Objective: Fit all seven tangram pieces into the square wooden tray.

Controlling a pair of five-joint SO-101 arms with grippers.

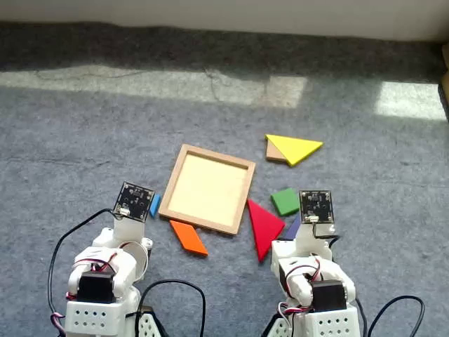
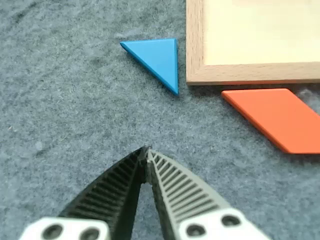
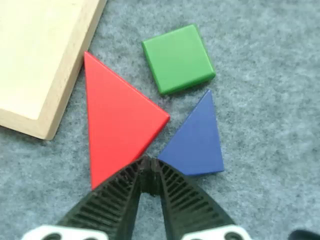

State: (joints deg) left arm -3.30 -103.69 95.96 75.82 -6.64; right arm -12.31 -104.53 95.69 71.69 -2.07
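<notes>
The square wooden tray (image 1: pixel 181 163) lies empty at the table's middle. A light blue triangle (image 2: pixel 156 59) and an orange parallelogram (image 2: pixel 277 116) lie just outside the tray's rim (image 2: pixel 250 74). My left gripper (image 2: pixel 146 154) is shut, empty, hovering over carpet short of the blue triangle. A red triangle (image 3: pixel 116 120), a green square (image 3: pixel 177 58) and a dark blue triangle (image 3: pixel 196 137) lie beside the tray's edge (image 3: pixel 65 92). My right gripper (image 3: pixel 148 164) is shut, empty, its tips where the red and dark blue triangles meet. A yellow triangle (image 1: pixel 295 147) overlaps a tan piece (image 1: pixel 273 151).
Grey carpet (image 1: pixel 84 140) covers the table, with open room on the left and far side. Black cables (image 1: pixel 70 235) loop beside both arm bases near the front edge. A bright patch of sunlight (image 1: pixel 410 98) falls at the far right.
</notes>
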